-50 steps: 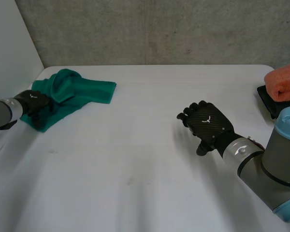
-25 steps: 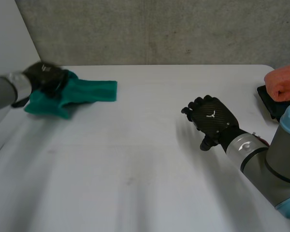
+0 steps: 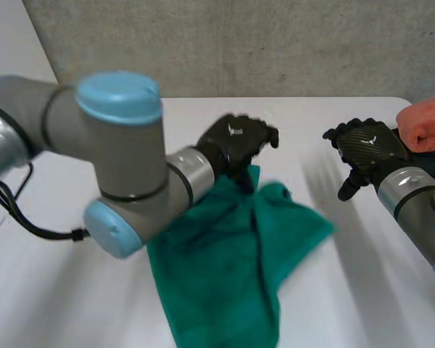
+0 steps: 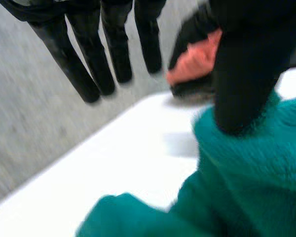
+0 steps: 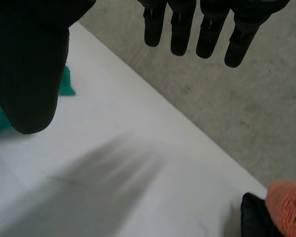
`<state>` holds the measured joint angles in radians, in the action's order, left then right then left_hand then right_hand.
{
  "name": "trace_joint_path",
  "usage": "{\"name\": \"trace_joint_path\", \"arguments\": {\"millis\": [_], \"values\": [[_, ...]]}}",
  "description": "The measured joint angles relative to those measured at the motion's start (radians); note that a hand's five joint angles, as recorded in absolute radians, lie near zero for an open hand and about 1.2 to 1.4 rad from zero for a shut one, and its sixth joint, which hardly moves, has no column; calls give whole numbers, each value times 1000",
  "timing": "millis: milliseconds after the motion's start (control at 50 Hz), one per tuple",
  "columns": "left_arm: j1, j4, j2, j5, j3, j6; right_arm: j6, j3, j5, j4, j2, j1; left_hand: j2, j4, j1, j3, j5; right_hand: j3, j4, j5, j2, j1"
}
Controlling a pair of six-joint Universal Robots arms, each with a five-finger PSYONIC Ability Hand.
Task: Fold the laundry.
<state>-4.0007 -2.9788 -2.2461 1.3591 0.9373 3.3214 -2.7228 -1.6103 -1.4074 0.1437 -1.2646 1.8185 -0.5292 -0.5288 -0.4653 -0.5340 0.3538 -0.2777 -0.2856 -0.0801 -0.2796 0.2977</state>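
Now the head view has the green towel (image 3: 232,261) hanging from the left hand (image 3: 235,145) over the table (image 3: 58,290), grip unreadable, while the right wrist view catches the right hand (image 5: 29,64) spread wide, holding nothing, and an orange towel (image 5: 286,202) on a black tray (image 5: 255,217).

Rumpled teal cloth (image 3: 225,268) trails down, one end raised; orange cloth (image 3: 428,123) lies folded.

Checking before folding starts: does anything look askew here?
Yes: the green towel hangs rumpled and slanted over mid-table from the left hand, creased down its middle, not spread flat for folding.
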Motion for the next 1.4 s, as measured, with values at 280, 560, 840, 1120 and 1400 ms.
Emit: {"name": "trace_joint_path", "arguments": {"millis": [280,560,840,1120,1400], "values": [[-162,87,136,16,31,41,-82,139,-135,-376,7,57,273,276,195,273,-282,14,0,12,0,-12],[-247,308,-102,-29,-70,311,-423,148,-301,-584,76,195,271,273,195,271,-278,14,0,12,0,-18],[-178,318,-227,69,-183,393,-580,249,-368,-438,284,238,-652,-650,-700,-636,624,-850,-843,-868,-866,822],[-222,192,-58,195,-432,124,-371,666,-353,-217,234,211,-664,-666,-700,-651,624,-907,-908,-922,-894,826],[-382,26,277,128,36,-77,-202,582,-217,-157,33,246,-665,-666,-700,-653,624,-907,-909,-933,-894,826]]}}
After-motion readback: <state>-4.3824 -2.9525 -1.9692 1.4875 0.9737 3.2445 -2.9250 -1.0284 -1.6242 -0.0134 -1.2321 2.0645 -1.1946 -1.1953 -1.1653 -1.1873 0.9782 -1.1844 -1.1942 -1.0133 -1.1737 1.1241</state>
